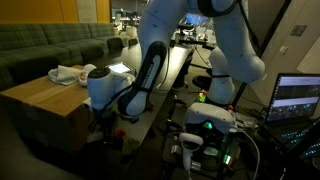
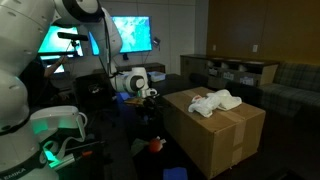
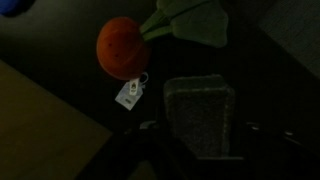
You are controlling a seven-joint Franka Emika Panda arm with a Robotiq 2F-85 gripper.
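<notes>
My gripper (image 3: 200, 128) hangs low beside a cardboard box (image 2: 225, 130), a little above the dark table. Between its two dark fingers sits a grey textured block (image 3: 200, 115), and the jaws stand partly closed against its sides. On the table beyond lies an orange plush toy (image 3: 122, 47) with green leaves (image 3: 195, 22) and a white tag (image 3: 128, 95). An exterior view shows the gripper (image 2: 150, 100) above and apart from that toy (image 2: 156, 145). From the opposite side the gripper (image 1: 105, 122) is dark and hard to make out.
A white cloth (image 2: 215, 102) lies on top of the box. A green sofa (image 1: 50, 45) stands behind it. The robot base (image 1: 212, 118) glows green, with a laptop (image 1: 297, 97) next to it. A tan box edge (image 3: 40, 130) fills the wrist view's lower left.
</notes>
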